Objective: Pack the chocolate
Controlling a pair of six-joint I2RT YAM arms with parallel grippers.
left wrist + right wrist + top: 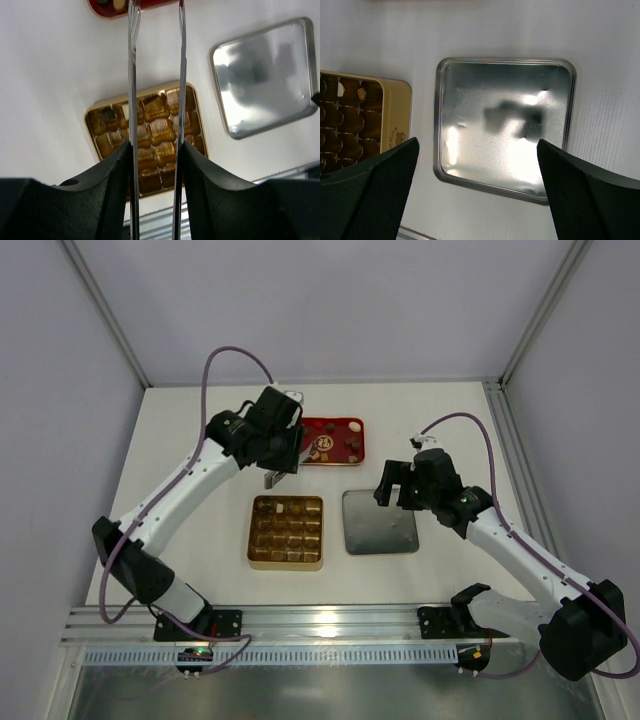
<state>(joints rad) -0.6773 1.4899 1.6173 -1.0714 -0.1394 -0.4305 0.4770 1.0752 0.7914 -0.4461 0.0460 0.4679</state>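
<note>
The chocolate lies in two places. A few pieces [350, 446] rest on the red tray [338, 432], and others [161, 131] fill cells of the gold gridded box [251, 535], whose rim [140, 94] shows below my left gripper. My left gripper [281, 464] hangs between tray and box, shut on long metal tweezers [132, 75]. The blades stand apart with nothing between them, their tips near the red tray's edge [107, 14]. My right gripper [477, 145] hovers wide open and empty above a silver lid [505, 125].
The silver lid [380, 522] lies flat right of the gold box, whose corner [395, 115] shows in the right wrist view. An aluminium rail [330, 625] runs along the near edge. Grey walls close the back and sides.
</note>
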